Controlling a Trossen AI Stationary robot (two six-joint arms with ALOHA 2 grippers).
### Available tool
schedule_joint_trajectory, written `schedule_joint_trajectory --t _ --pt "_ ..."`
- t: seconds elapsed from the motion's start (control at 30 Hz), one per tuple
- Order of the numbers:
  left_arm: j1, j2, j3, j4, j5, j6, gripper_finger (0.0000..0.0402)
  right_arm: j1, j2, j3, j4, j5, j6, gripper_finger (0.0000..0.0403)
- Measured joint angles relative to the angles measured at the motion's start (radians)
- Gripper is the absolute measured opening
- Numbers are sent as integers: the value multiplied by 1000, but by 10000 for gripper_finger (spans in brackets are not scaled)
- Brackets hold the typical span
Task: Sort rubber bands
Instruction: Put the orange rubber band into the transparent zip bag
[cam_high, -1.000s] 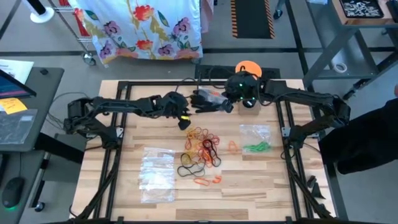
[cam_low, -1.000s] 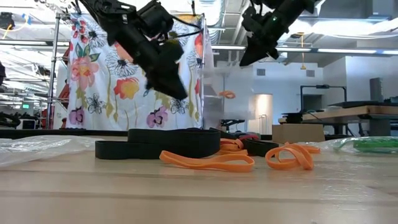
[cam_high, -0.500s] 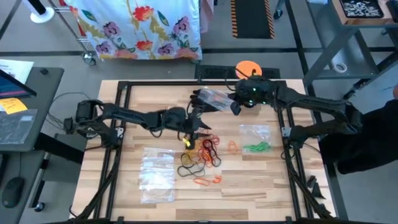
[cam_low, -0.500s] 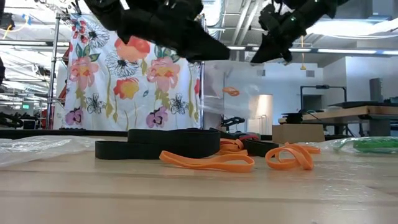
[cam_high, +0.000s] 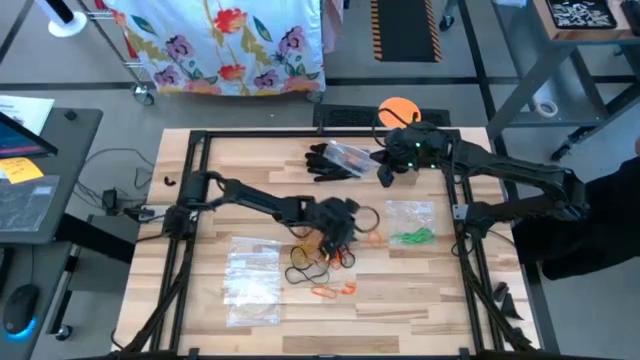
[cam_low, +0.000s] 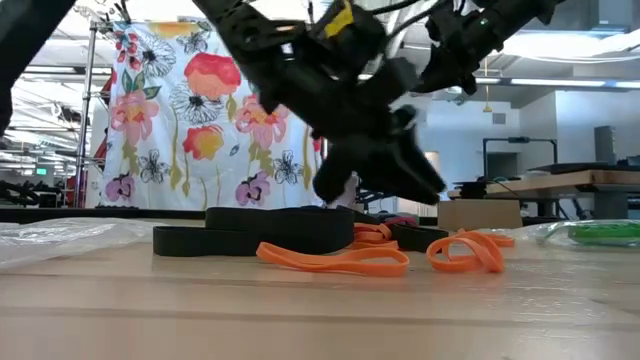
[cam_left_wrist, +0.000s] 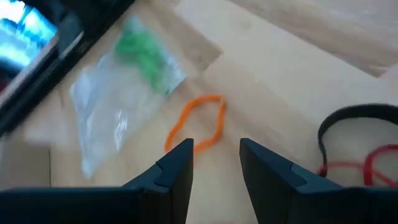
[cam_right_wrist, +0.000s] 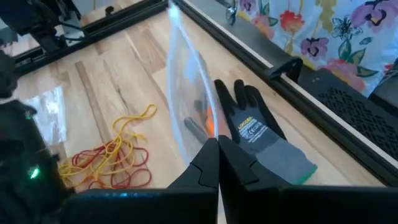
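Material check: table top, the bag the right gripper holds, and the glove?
Table top: looks like wood, light planks with visible grain, slight sheen. Bag: thin clear plastic film, glossy. Glove: grey knit fabric with a black matte coating, probably rubbery.

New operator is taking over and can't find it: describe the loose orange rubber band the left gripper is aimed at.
Start at the clear bag of green bands on the table's right half. Just left of it, between the bag and the mixed pile, lies one orange rubber band. It lies alone on bare wood, ahead of the open left gripper.
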Motion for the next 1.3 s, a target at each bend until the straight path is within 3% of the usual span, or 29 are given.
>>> schedule_joint_trajectory --t 0.4,0.63,0.87,1.1,1.3 --pt "7 293 516 -479 -25 254 127 2 -13 0 -43 -25 -6 0" --pt "7 373 701 -791 -44 362 127 2 -13 0 -72 -26 -11 0" --pt "18 409 729 -870 5 354 122 2 -13 0 -52 -26 -10 0" --pt "17 414 760 -877 0 373 59 2 -13 0 -47 -26 8 0" --pt "18 397 798 -832 27 284 22 3 -13 0 -50 -25 16 0"
